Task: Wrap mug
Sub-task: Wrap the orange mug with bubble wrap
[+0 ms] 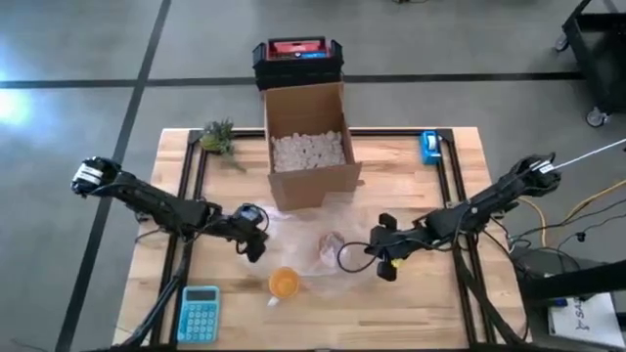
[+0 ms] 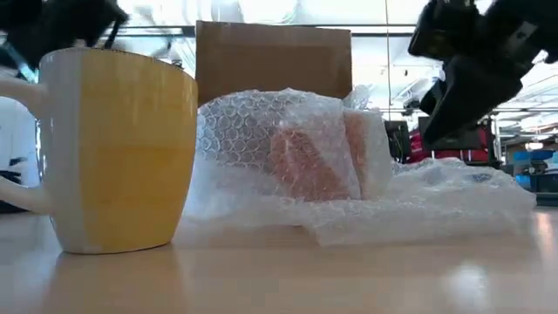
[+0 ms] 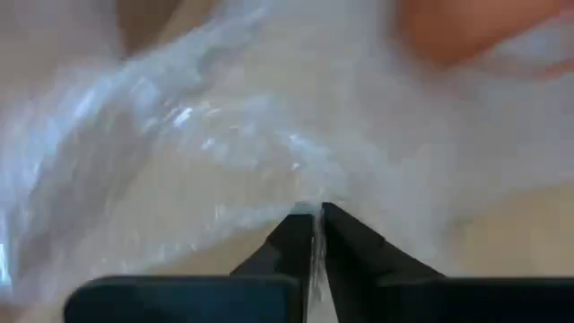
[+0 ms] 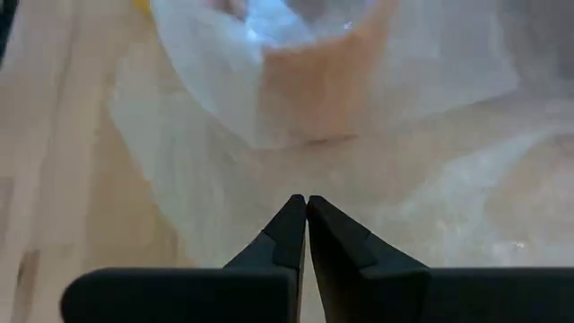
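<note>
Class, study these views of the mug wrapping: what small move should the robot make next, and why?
Probably the left gripper, shut on the bubble wrap, should pull its edge over the partly covered orange mug. The right gripper is shut, holding nothing.

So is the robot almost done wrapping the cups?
Partly. One orange mug already lies bundled in bubble wrap. The left gripper has its jaws pinched shut on the wrap's edge; the right gripper is shut beside the bundle, holding nothing visible. The yellow mug stands bare, not yet wrapped.
</note>
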